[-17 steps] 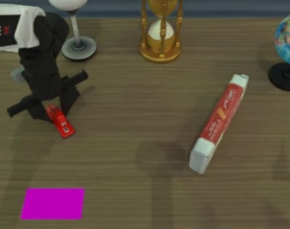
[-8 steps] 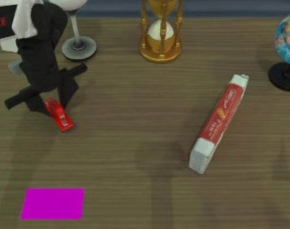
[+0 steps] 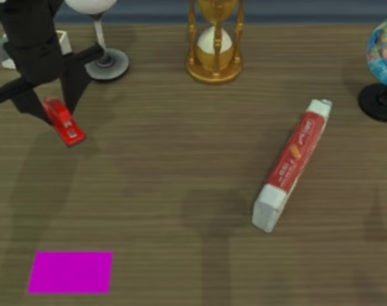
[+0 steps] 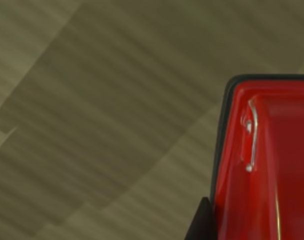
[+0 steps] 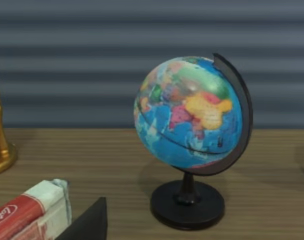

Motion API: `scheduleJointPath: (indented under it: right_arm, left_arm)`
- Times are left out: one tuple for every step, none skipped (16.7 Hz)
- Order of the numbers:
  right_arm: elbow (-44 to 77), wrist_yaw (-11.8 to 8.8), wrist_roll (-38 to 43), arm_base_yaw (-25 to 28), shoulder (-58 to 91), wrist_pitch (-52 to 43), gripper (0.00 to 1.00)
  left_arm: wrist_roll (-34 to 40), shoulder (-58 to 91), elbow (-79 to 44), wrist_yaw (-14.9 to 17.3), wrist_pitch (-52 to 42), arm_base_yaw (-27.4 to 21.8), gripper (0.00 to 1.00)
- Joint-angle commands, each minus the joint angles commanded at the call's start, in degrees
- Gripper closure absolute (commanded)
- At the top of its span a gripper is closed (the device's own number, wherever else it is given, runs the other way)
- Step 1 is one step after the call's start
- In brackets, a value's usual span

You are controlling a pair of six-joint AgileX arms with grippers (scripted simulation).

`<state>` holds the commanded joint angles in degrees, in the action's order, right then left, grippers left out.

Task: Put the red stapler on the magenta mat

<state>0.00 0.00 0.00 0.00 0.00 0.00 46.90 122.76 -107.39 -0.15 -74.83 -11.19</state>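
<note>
**Left gripper grips red stapler at the table's upper left**

The left gripper (image 3: 48, 109) hangs at about ten o'clock on the brown wood-grain table (image 3: 180, 166), its black fingers (image 3: 71, 76) closed on the upper end of the red stapler (image 3: 64, 121). The stapler slants toward five o'clock out of the grip; whether it touches the wood cannot be told from above. In the left wrist view the stapler (image 4: 264, 160) fills one corner, glossy red, over striped wood crossed by broad shadow.

The magenta mat (image 3: 70, 271) lies flat at seven o'clock, well apart from the stapler, with nothing on it.

Along the far edge stand a wine glass (image 3: 104, 60) just beside the gripper, a golden hourglass (image 3: 214, 44) at twelve o'clock, and a globe (image 3: 383, 60) at two o'clock. A long red-and-white box (image 3: 292, 164) lies tilted at about four o'clock.

Behind the table runs a grey-blue wall (image 5: 91, 65) with horizontal bands. The right gripper appears only as a dark tip in its wrist view; its fingers cannot be judged.
</note>
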Motion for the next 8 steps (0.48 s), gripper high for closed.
scheduleJointPath:
  right_arm:
    - [0.0, 0.0, 0.0, 0.0, 0.0, 0.0, 0.0]
    - [0.0, 0.0, 0.0, 0.0, 0.0, 0.0, 0.0]
    - [0.0, 0.0, 0.0, 0.0, 0.0, 0.0, 0.0]
    - [0.0, 0.0, 0.0, 0.0, 0.0, 0.0, 0.0]
    - [0.0, 0.0, 0.0, 0.0, 0.0, 0.0, 0.0]
    - [0.0, 0.0, 0.0, 0.0, 0.0, 0.0, 0.0]
    - [0.0, 0.0, 0.0, 0.0, 0.0, 0.0, 0.0]
    - [0.0, 0.0, 0.0, 0.0, 0.0, 0.0, 0.0]
  left_arm:
    - [0.0, 0.0, 0.0, 0.0, 0.0, 0.0, 1.0]
    - [0.0, 0.0, 0.0, 0.0, 0.0, 0.0, 1.0]
    - [-0.1, 0.2, 0.1, 0.0, 0.1, -0.3, 1.0]
    - [0.0, 0.1, 0.2, 0.0, 0.1, -0.4, 1.0]
    - [0.7, -0.3, 0.7, 0.0, 0.2, -0.5, 1.0]
    - [1.9, -1.0, 1.6, 0.0, 0.3, -0.7, 1.0]
    - [3.9, -2.2, 3.0, 0.0, 0.5, -1.1, 1.0]
    - [6.4, -3.7, 4.8, 0.0, 0.7, -1.5, 1.0]
